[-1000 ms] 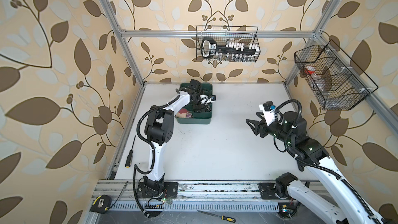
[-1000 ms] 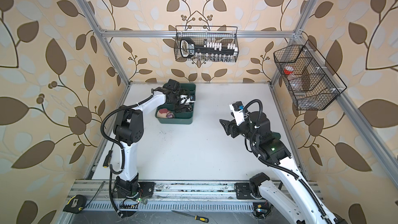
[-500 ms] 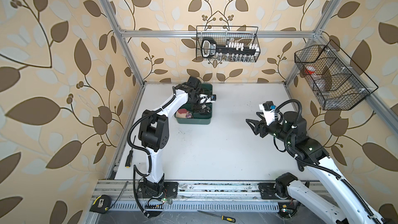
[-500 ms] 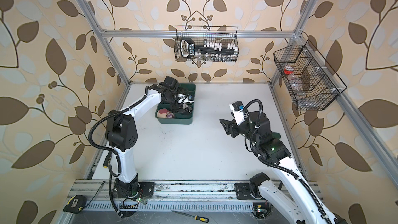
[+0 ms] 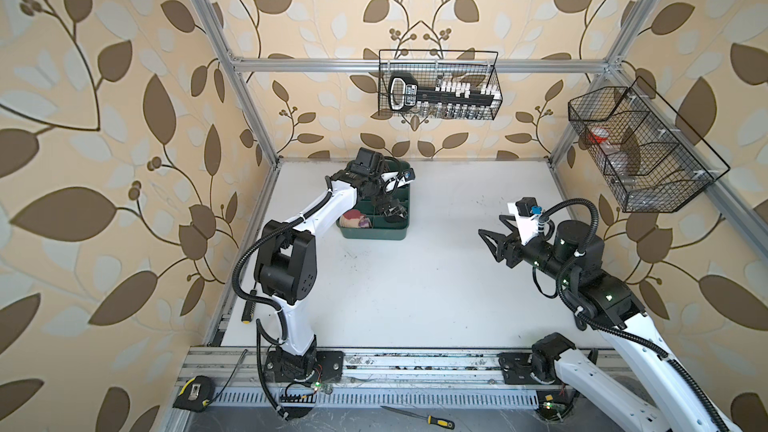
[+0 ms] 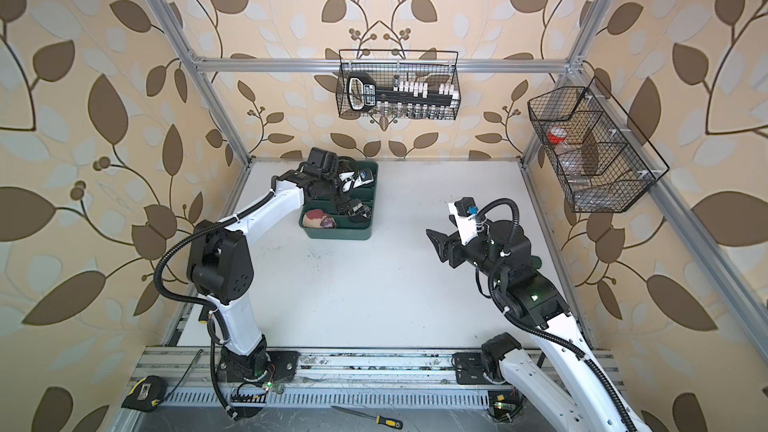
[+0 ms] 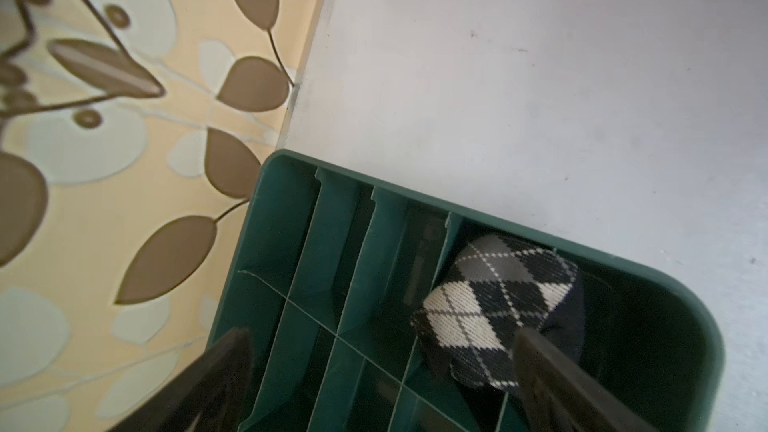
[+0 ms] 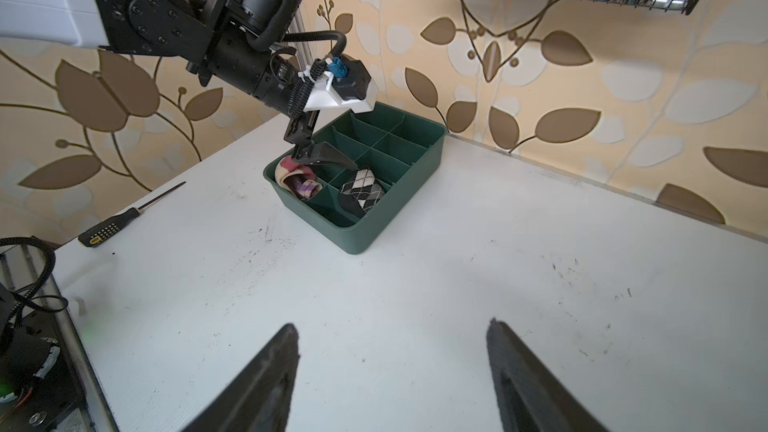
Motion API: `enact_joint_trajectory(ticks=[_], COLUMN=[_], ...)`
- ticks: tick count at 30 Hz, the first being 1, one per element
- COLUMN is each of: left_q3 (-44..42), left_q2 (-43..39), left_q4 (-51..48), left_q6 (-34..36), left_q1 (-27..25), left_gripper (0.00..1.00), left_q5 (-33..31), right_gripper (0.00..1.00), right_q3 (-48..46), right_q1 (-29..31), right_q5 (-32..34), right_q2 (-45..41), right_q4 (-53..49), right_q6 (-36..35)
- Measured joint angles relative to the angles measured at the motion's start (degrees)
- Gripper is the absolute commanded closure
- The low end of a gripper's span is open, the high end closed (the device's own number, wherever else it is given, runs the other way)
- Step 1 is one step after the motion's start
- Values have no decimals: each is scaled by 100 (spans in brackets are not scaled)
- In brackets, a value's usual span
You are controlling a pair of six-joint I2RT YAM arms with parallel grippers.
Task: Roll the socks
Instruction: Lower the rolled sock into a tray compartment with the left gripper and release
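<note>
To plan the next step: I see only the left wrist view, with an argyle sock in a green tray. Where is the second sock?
Observer: The beige sock lies bundled in the same tray, in a compartment next to the argyle sock.
Operator: And the right gripper?
Observer: The right gripper is open and empty, above the bare table, apart from the tray.
Operator: Any loose tool?
Observer: A screwdriver lies along the table's edge on the left arm's side.

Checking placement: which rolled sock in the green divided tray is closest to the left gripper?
The black-grey-white argyle sock, just below the open left gripper; the beige-and-maroon sock lies in another compartment.
</note>
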Motion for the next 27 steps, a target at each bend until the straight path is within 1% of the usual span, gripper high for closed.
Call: enact_joint_trajectory(ticks=[4,9,12,21,27], left_q3=[-2,44,109,275,273], left_q2=[262,658,846,1069,1145], left_q4=[140,-103,-90,-7,201], left_q6=[-26,50,61,76,308], left_q1=[0,0,0,-42,-146], left_gripper=[1,1,1,1,1], left_q5=[-103,-114,-212,-564,-876], right_gripper=[28,28,28,28,28], right_q3=[-9,-9,-9,-31,-92], right_q1=[0,0,0,9,9], right_q5=[0,0,-2,-2,-7], right_q2=[24,46,111,186,232], right_q4=[-4,28,76,125,192], right_q6=[17,39,66,101,111])
